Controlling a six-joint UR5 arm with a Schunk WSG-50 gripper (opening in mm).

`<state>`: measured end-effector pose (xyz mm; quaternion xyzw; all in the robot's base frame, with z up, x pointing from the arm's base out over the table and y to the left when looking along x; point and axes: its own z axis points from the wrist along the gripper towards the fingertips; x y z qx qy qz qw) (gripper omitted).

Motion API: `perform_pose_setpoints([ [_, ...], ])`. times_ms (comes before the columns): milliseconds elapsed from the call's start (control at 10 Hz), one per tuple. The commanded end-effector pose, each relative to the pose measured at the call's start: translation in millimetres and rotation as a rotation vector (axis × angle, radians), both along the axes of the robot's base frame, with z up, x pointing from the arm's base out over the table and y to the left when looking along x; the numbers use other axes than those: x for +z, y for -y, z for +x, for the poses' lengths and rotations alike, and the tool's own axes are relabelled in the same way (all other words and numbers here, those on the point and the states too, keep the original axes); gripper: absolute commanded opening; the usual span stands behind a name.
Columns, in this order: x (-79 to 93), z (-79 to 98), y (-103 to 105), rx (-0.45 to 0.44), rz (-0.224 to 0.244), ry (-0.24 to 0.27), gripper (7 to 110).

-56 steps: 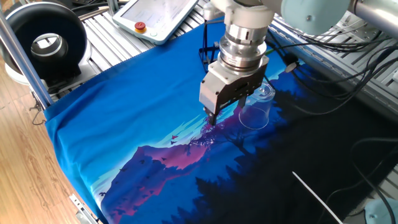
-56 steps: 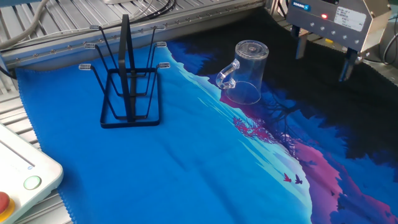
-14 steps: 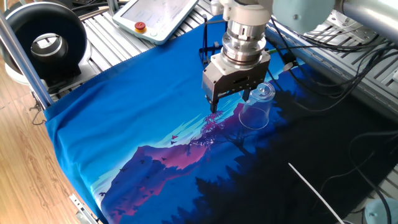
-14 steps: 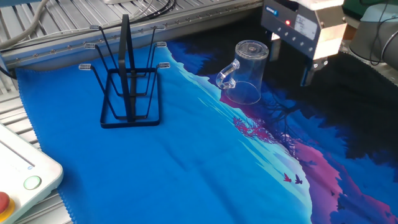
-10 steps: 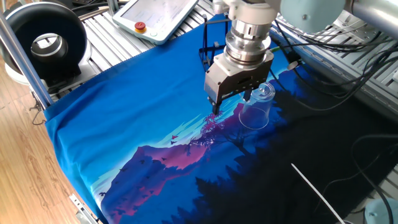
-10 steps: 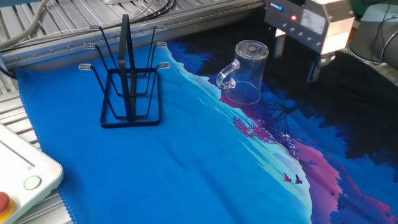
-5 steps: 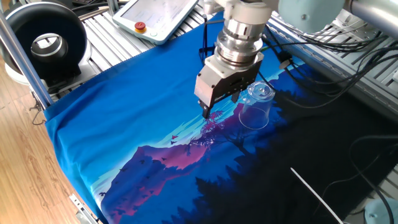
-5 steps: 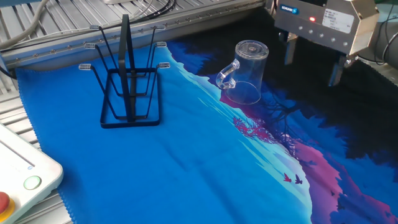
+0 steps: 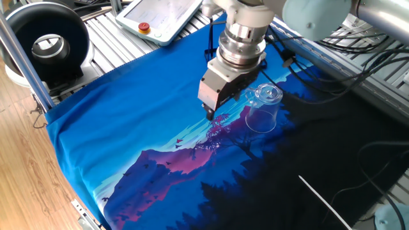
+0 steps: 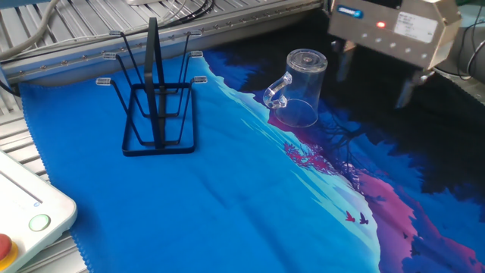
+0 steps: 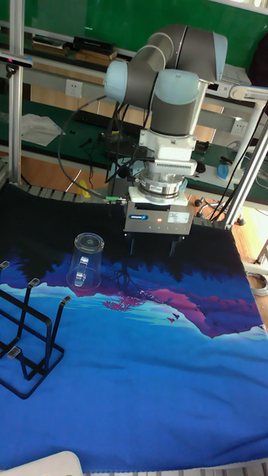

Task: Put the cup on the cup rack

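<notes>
The cup [image 10: 301, 91] is a clear glass mug standing upside down on the printed cloth, its handle turned toward the cup rack [image 10: 157, 106]. It also shows in one fixed view as the cup [image 9: 263, 110] and in the tall view as the cup [image 11: 84, 260]. The cup rack [image 11: 30, 335] is black wire with thin upright pegs, and nothing hangs on it. My gripper [image 10: 373, 82] hovers open just beside the cup on the side away from the rack, with nothing between its fingers. The gripper [image 9: 225, 108] and gripper [image 11: 150, 247] point down at the cloth.
A white pendant [image 9: 163, 16] with a red button lies at the table's far corner, also seen as the pendant [image 10: 23, 220]. A black round device [image 9: 48, 45] stands off the table's left end. Cables [image 9: 345, 70] trail across the right side. A thin white rod [image 9: 326, 201] lies on the dark cloth.
The gripper has turned about its wrist and shifted a little beside the cup, staying open. The cup and the rack have not moved.
</notes>
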<state>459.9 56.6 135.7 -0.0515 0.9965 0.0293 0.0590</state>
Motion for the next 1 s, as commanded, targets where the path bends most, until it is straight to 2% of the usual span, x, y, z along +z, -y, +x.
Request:
perform_pose_setpoints([
  [0, 0.3, 25.3, 15, -0.015, -0.068, 0.080, 7],
  [100, 7.2, 14.3, -12, 0.080, 0.029, 0.076, 7],
  [200, 10.8, 9.1, -2, -0.033, -0.004, 0.069, 66],
  [300, 12.3, -3.1, 33, -0.054, -0.132, 0.038, 66],
  [400, 8.6, -9.1, 20, -0.057, -0.099, 0.008, 7],
  [500, 7.3, -9.2, -7, 0.036, -0.007, 0.002, 7],
  [600, 10.1, -10.5, -53, 0.196, 0.172, -0.002, 110],
  [700, 3.9, 15.4, -34, 0.211, 0.103, 0.070, 110],
  [800, 3.0, 6.9, -20, 0.146, 0.043, 0.032, 110],
  [900, 2.9, 2.2, -13, 0.129, 0.011, 0.016, 110],
])
